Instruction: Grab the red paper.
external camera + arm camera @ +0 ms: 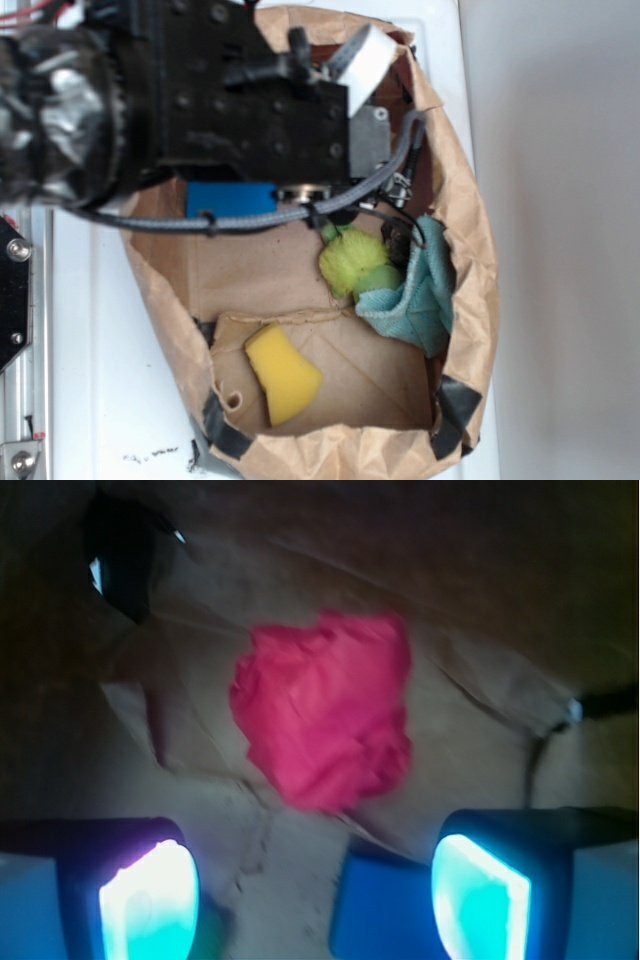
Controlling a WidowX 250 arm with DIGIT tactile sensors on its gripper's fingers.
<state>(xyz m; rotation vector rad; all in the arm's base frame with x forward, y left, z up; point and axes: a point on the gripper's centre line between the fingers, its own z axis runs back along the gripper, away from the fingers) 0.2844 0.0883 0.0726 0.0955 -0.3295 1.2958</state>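
Observation:
The red paper [325,710] is a crumpled bright red ball lying on the brown floor of the paper bag [480,600]; it sits in the middle of the wrist view. My gripper [315,900] is open, its two glowing pads [150,900] wide apart at the bottom edge. The paper lies beyond the pads and touches neither of them. A blue block [385,905] lies on the bag floor in the gap, near the right pad. In the exterior view my black arm [250,90] reaches into the bag and hides the red paper.
The brown bag's walls [470,230] ring the workspace. Inside lie a yellow sponge wedge [282,375], a yellow-green fuzzy object [350,262], a teal cloth [420,295] and the blue block [232,198]. A grey cable [300,212] crosses the bag.

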